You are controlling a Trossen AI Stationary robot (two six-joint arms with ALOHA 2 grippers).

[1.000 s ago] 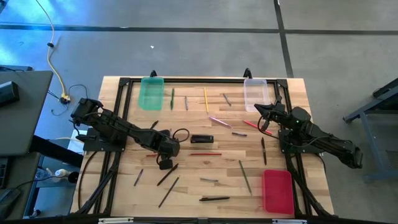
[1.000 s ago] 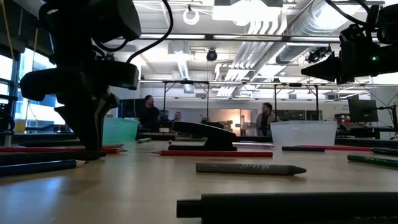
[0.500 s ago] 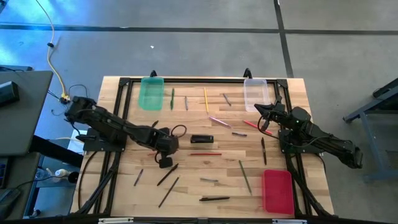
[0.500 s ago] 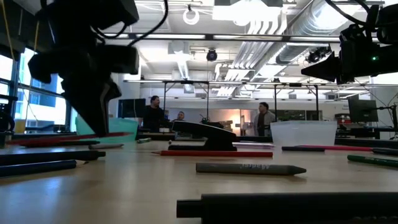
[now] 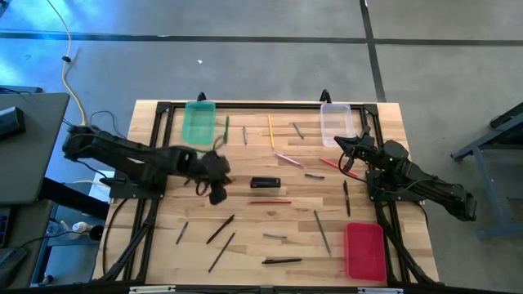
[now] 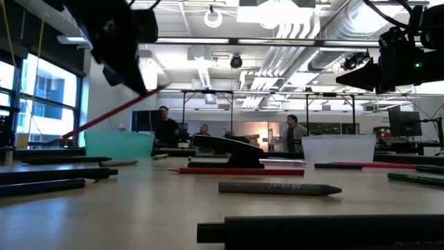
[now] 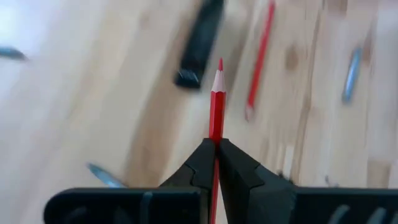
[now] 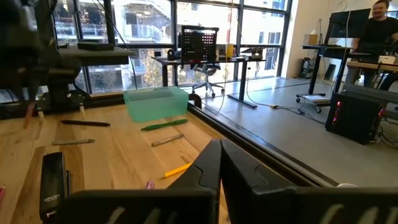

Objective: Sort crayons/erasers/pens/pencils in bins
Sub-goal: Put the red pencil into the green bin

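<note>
My left gripper (image 5: 216, 192) hangs above the table's left middle, shut on a red pencil (image 6: 104, 117) that slants in the air. The pencil's sharpened tip (image 7: 219, 70) juts out ahead of the fingers. My right gripper (image 5: 341, 155) waits shut over the far right of the table, beside the clear bin (image 5: 335, 123). The green bin (image 5: 198, 122) stands at the far left and the red bin (image 5: 364, 250) at the near right. Pens and pencils lie flat on the wood, among them a second red pencil (image 5: 270, 202). My left gripper pinches the red pencil's shaft (image 7: 216, 138) between its two fingertips, a short way back from the sharpened tip. The fingers come slanting down from above. The pencil is lifted clear of the table and tilted, its long blunt end (image 6: 66, 137) hanging lower.
A black block (image 5: 265, 182) lies at mid-table. A yellow pencil (image 5: 270, 131) and a green one (image 5: 226, 129) lie near the far edge. Dark pens (image 5: 219, 229) are scattered at the near left, and another (image 5: 282, 260) lies near the front. A black frame edges the table.
My left gripper has risen and gone toward the table's far edge, tipping as it went. The red pencil, flat on the table a second ago, came up one end first and now hangs clear and slanted.
</note>
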